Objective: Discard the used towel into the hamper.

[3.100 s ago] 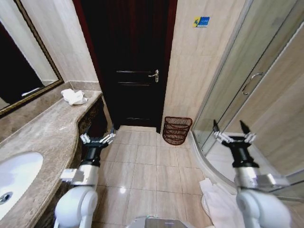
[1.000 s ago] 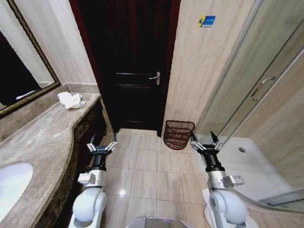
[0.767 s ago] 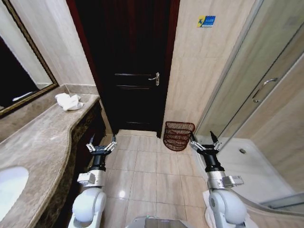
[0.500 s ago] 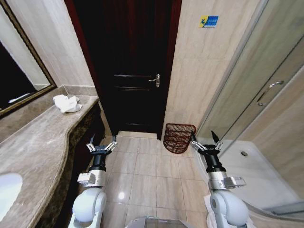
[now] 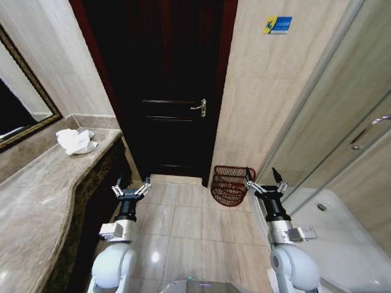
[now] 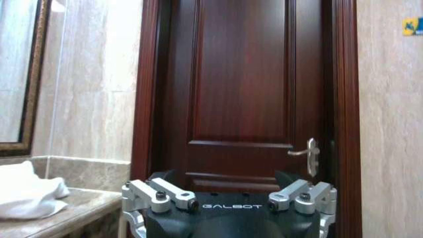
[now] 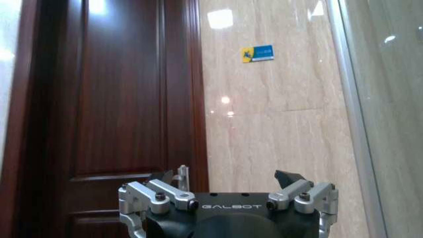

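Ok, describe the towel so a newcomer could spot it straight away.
Start at the dark door and go to the marble counter running along the robot's left wall under the mirror. At the counter's far end, near the door, lies the towel: a crumpled white heap, the one loose thing on the brown stone.

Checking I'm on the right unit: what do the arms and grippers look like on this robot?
Both arms have glossy white rounded shells ending in black wrist sections. The left gripper and right gripper match: silver metal finger linkages with visible bolts, dark fingertips, on a black body printed GALBOT in white. A grey block sits at each wrist. No loose cables visible.
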